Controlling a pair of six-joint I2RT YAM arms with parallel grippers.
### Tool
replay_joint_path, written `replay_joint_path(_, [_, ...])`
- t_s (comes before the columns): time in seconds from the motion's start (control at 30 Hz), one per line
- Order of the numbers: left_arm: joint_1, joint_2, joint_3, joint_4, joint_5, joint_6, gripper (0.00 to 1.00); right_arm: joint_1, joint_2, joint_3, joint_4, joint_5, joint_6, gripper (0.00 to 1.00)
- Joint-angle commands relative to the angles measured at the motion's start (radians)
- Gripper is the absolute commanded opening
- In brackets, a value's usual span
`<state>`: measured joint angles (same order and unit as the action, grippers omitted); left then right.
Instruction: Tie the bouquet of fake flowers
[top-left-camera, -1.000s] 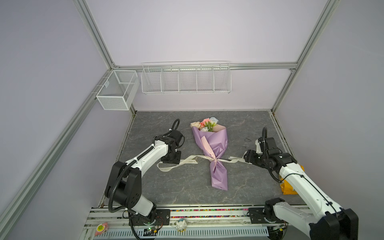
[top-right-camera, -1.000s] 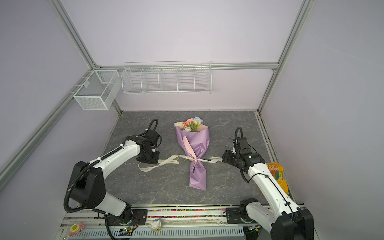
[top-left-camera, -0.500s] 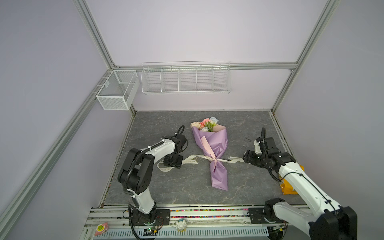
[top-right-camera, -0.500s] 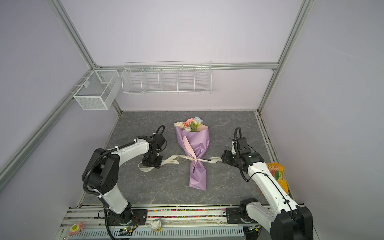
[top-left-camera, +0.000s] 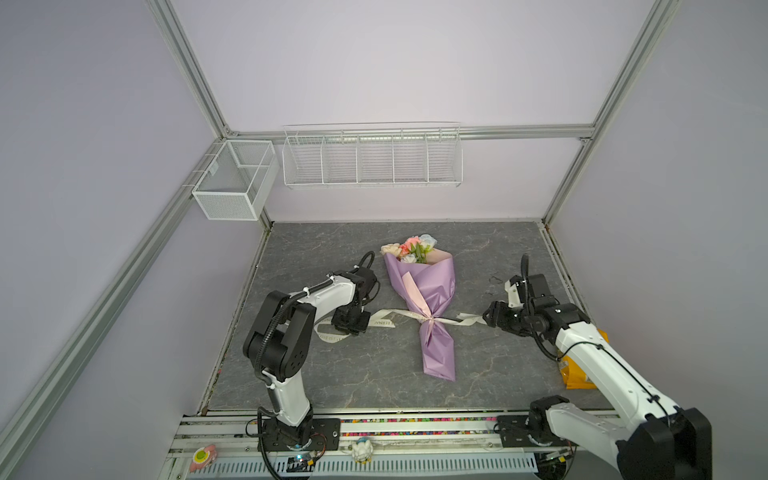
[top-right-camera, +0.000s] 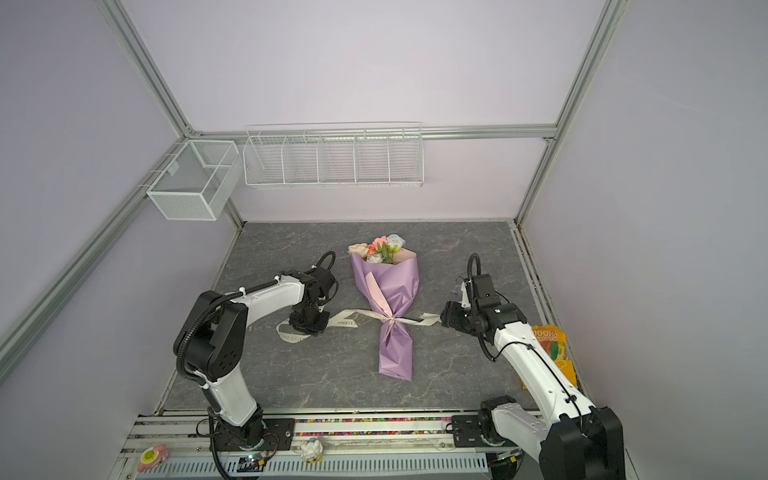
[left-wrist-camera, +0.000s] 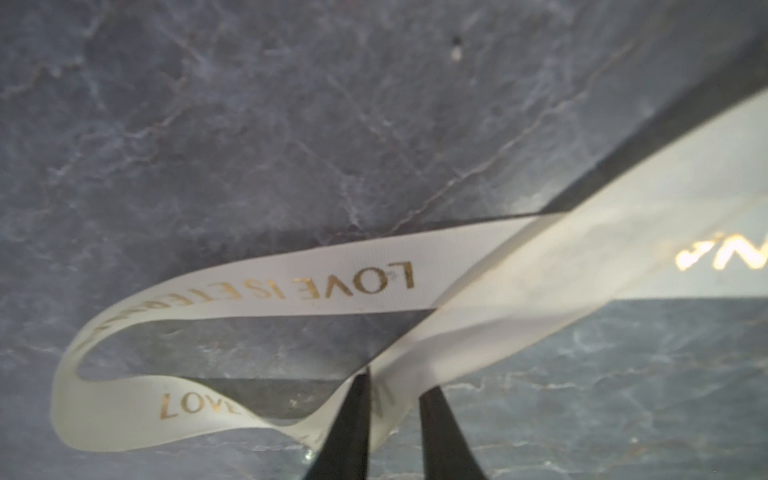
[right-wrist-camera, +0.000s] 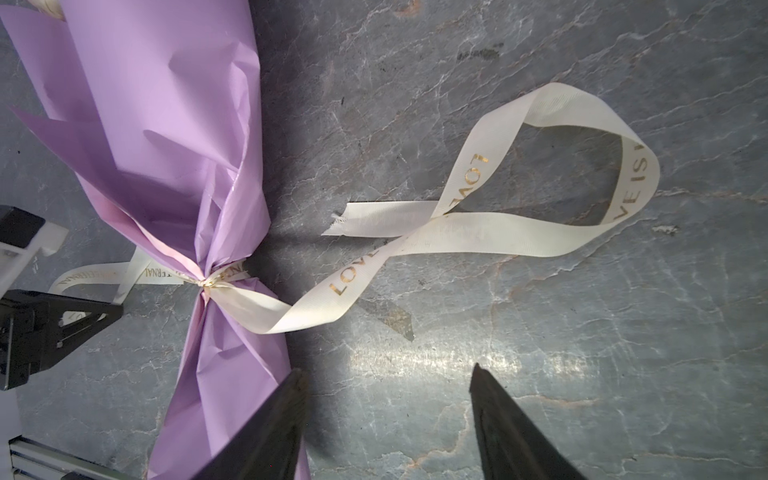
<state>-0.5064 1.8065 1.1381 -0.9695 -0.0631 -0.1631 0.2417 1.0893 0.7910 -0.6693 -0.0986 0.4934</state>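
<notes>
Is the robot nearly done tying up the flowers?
About halfway. Done: the ribbon is already cinched in a knot around the bouquet. In hand: the left fingers pinch one ribbon tail; the right fingers are open, holding nothing. Left: probably a bow, since none shows yet.

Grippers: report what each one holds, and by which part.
Left gripper pinches the long cream gold-printed ribbon on its looped free tail, near where the strands cross. Right gripper is open, holding nothing.
</notes>
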Motion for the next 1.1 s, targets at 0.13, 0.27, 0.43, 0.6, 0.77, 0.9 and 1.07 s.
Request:
replay_joint_path(0.13, [-0.025,-0.162,0.028,-0.024,0.148,-0.002,0.0,-0.007,-0.065,0.011,0.005,-0.056,-0.01,0.66])
replay_joint_path(0.27, [-0.038,-0.297,0.038,-0.017,0.209,-0.026,0.0,-0.004,-0.152,-0.031,0.122,-0.156,0.012,0.66])
replay_joint_path(0.43, [-0.066,-0.436,0.009,0.075,0.306,-0.066,0.0,0.008,-0.204,-0.086,0.3,-0.28,0.136,0.7])
replay_joint_path(0.6, [-0.09,-0.506,-0.011,0.16,0.413,-0.111,0.0,0.122,-0.153,-0.092,0.461,-0.344,0.247,0.72])
replay_joint_path(0.77, [-0.128,-0.568,-0.019,0.217,0.421,-0.124,0.0,0.3,-0.059,-0.04,0.517,-0.212,0.276,0.72])
replay_joint_path(0.9, [-0.131,-0.58,-0.017,0.197,0.436,-0.107,0.0,0.374,0.039,-0.025,0.546,-0.136,0.405,0.73])
replay_joint_path(1.07, [-0.134,-0.599,-0.03,0.136,0.43,-0.065,0.0,0.432,0.155,-0.027,0.688,-0.153,0.61,0.75])
